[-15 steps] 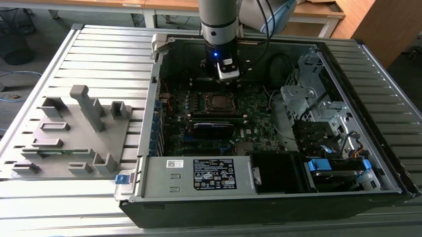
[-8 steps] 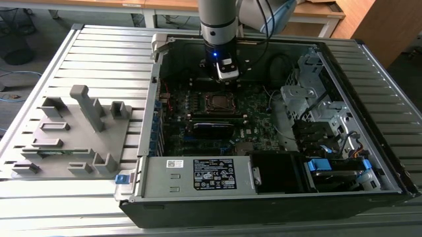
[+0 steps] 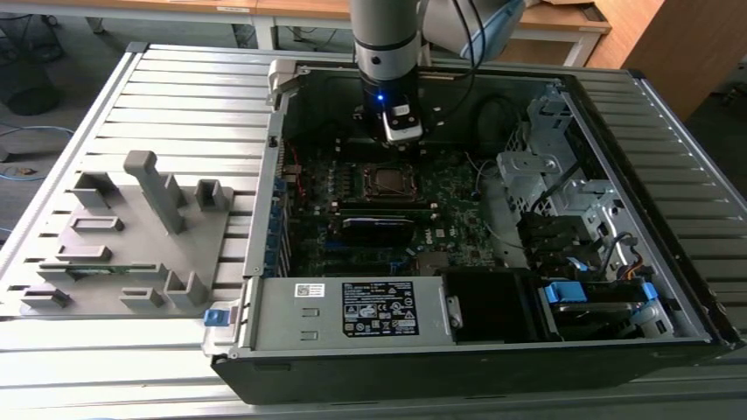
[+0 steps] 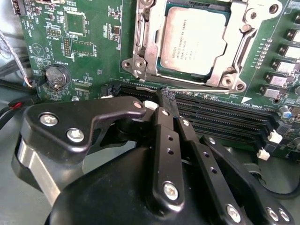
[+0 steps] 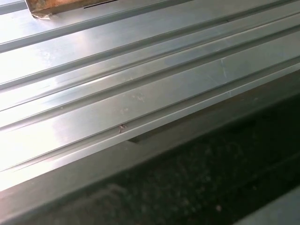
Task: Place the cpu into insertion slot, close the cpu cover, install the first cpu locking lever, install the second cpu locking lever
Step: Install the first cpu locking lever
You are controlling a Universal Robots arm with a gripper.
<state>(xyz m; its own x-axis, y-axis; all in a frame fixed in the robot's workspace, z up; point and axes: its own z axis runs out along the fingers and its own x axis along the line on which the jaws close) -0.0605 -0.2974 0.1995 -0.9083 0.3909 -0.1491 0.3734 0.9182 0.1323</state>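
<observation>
This is a robotics lab or workshop. A grey robot arm [image 3: 386,39] reaches into an open black desktop computer case [image 3: 467,376] on a ribbed silver aluminium table [image 3: 175,96]. Beside the case sits a grey plastic fixture tray with upright blocks [image 3: 129,254]. Pale wooden desks [image 3: 561,22] and a loose blue floor cable [image 3: 21,171] lie beyond.

The cpu cover [image 4: 152,40] is cut off at the second wrist view's edge.

a ribbed silver metal table [image 3: 175,79] carries an open computer case [image 3: 467,367], lying flat from the centre to the exterior view's right. a grey moulded fixture tray [image 3: 129,254] rests on the slats at the exterior view's left, just beside it.
</observation>
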